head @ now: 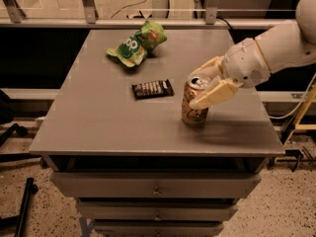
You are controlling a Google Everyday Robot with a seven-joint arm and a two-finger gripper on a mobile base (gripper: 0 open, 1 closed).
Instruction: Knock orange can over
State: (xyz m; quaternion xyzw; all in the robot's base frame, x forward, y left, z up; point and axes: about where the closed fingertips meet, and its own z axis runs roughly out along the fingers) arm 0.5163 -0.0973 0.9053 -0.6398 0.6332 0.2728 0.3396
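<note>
The orange can [194, 106] stands on the grey table [98, 127], right of centre, upright. My gripper [202, 88] comes in from the right on a white arm. Its cream fingers [215, 95] are closing around the can's upper part; the near finger lies across the can's front top and the far finger sits behind the rim.
A flat dark candy bar [152, 88] lies left of the can. A green snack bag [136, 44] lies at the back of the table. Drawers [155, 186] sit under the tabletop. A rail and glass panels run behind the table.
</note>
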